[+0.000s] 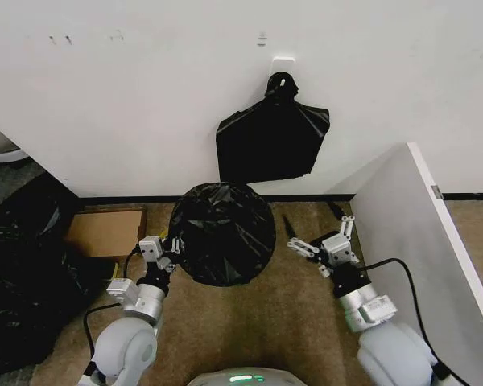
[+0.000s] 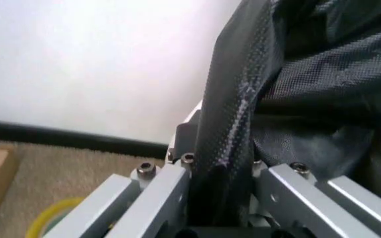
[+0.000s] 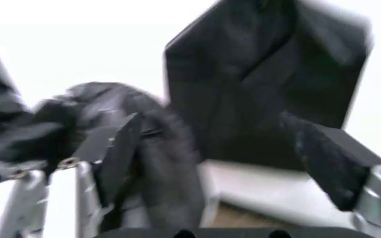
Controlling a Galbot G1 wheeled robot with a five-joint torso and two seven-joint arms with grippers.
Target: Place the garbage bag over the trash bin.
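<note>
Where the carpeted floor [image 1: 282, 322] meets the white wall [image 1: 145, 96], the thin, glossy black plastic garbage bag [image 1: 222, 233] lies spread as a round, wrinkled dome, covering whatever stands beneath it, so the bin itself cannot be made out. The left tool [image 1: 166, 252] sits at the dome's left edge, and in the left wrist view its fingers [image 2: 152, 191] are clenched on a fold of the black film [image 2: 225, 134] that runs up between them. The right tool [image 1: 318, 241] hovers just off the dome's right side, apart from the bag; its fingers [image 1: 303, 248] are spread and grasp nothing. Above the dome, a squarish black bag with a knotted top [image 1: 272, 138] hangs on the wall from a white hook [image 1: 282, 63]. To the dome's left lie a flat brown cardboard piece [image 1: 106, 232] and a big dark heap of black material [image 1: 20, 265]. To its right rises a grey slanted panel [image 1: 410, 241].
</note>
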